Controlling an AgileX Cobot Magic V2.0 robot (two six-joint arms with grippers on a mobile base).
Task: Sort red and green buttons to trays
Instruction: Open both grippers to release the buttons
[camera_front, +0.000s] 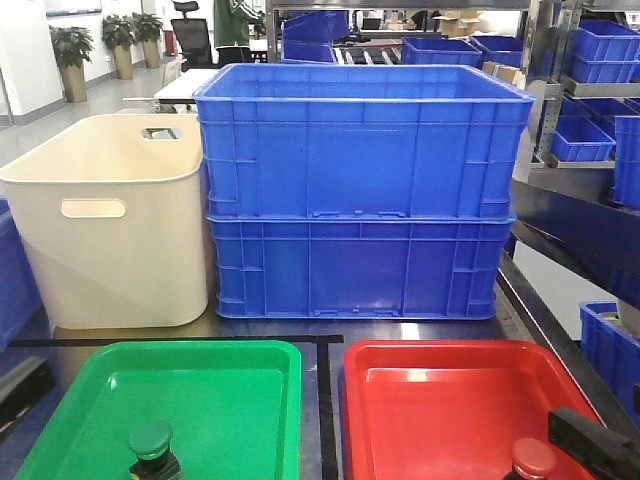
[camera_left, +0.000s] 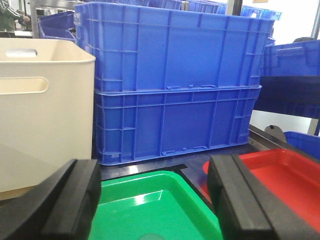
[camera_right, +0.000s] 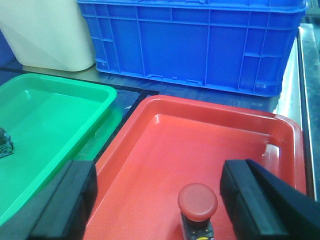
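Observation:
The green tray (camera_front: 220, 390) lies front left and the red tray (camera_front: 450, 390) front right. The green button (camera_front: 150, 440) stands upright in the green tray, near its front. The red button (camera_right: 198, 200) stands upright in the red tray. My right gripper (camera_right: 157, 175) is open just above the red tray, and the red button sits between its fingers, closer to the right one and touching neither. My left gripper (camera_left: 155, 172) hangs open over the green tray (camera_left: 150, 200) with nothing between its fingers. In the right wrist view only the green button's dark body (camera_right: 4, 142) shows.
Two stacked blue crates (camera_front: 360, 200) stand right behind the trays, with a cream tub (camera_front: 110, 220) beside them on the left. Shelving with more blue crates (camera_front: 590, 90) runs along the right. Black tape (camera_front: 328, 400) marks the gap between the trays.

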